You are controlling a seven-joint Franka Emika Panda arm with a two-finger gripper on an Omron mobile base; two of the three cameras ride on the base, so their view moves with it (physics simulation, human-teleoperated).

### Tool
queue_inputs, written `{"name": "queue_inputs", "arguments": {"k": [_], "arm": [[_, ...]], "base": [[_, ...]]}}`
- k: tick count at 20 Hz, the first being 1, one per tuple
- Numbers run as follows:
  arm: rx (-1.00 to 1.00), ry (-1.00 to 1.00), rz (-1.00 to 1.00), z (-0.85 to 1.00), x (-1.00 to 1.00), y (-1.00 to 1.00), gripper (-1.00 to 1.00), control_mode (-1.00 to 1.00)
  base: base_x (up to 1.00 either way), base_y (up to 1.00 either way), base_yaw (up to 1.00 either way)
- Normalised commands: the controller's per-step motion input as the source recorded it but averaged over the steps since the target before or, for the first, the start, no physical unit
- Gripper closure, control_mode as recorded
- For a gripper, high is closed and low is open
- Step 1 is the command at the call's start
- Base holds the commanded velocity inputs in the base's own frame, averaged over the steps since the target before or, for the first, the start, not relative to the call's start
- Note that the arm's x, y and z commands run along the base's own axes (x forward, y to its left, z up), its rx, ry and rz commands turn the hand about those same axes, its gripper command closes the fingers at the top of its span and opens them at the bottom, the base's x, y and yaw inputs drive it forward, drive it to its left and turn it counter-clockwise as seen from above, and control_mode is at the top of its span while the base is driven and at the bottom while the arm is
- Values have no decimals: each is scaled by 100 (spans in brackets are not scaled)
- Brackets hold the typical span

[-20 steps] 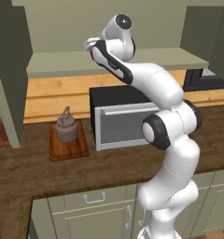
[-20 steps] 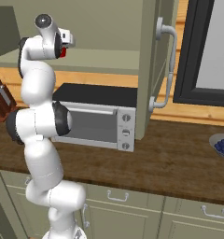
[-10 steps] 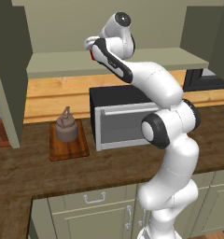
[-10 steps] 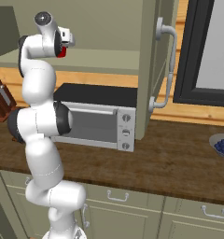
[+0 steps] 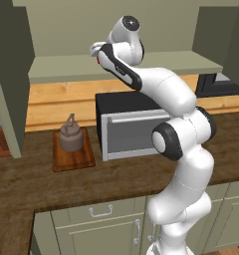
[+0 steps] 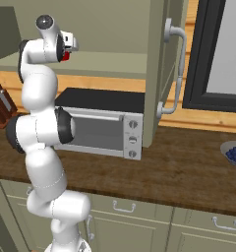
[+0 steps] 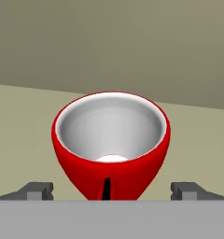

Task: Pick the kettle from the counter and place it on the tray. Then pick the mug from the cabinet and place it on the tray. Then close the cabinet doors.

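Wood wall panel (image 5: 57,97); dark-framed window (image 6: 223,54)

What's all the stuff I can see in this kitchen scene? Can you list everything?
Squat brownish-grey metal kettle: one, on the tray.
Reddish-brown wooden tray: one, on the counter left of the oven.
Small red mug with white inside: one, on the cabinet shelf, between the open jaws.
Sage-green wall cabinet: one, doors open.
Cabinet door with silver bar handle: sage-green, swung open.
Silver and black toaster oven: one, on the counter.
Dark brown wooden counter: one.
Bowl of blue berries: one, far right.
White robot gripper: one, open, at the mug.
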Motion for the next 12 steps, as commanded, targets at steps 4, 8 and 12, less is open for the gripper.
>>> {"name": "queue_inputs", "arguments": {"k": [4,8,12], "arm": [[0,-5,0,-3,2,0,-100,-100],[0,-1,-1,0,5,0,100,-100],[0,0,-3,0,0,0,100,-100]], "base": [[0,0,0],[0,0,0],[0,0,0]]}}
